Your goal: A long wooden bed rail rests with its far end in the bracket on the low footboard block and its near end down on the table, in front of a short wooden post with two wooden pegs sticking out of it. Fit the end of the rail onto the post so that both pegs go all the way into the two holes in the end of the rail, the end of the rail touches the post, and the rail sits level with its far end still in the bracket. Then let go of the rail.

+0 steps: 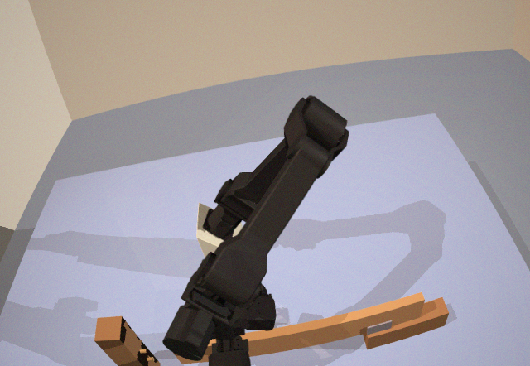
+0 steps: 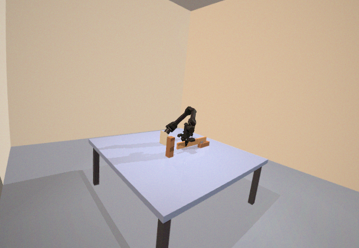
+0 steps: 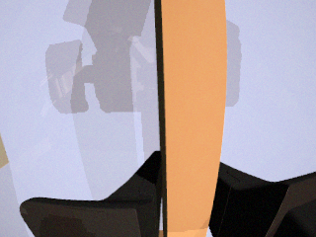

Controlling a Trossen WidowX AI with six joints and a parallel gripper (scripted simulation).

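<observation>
The long orange bed rail (image 1: 308,329) (image 2: 180,145) (image 3: 194,99) runs from the bracket on the low footboard block (image 1: 407,331) (image 2: 203,145) towards the post (image 1: 108,330) (image 2: 169,147). My gripper (image 2: 186,143) (image 3: 173,156) is shut on the rail nearer its post end, one finger on each side. In the exterior view the rail's near end looks slightly above the table, with a gap to the post. Two short pegs (image 1: 149,358) show on the post's rail-facing side in the top view. The holes are hidden. How deep the far end sits in the bracket is unclear.
A cream panel (image 1: 204,234) (image 2: 163,137) stands by the arm's base, behind the post in the exterior view. The arm (image 1: 282,208) (image 2: 181,118) arches above the pale blue table (image 1: 171,174) (image 2: 191,178) and casts shadows on it.
</observation>
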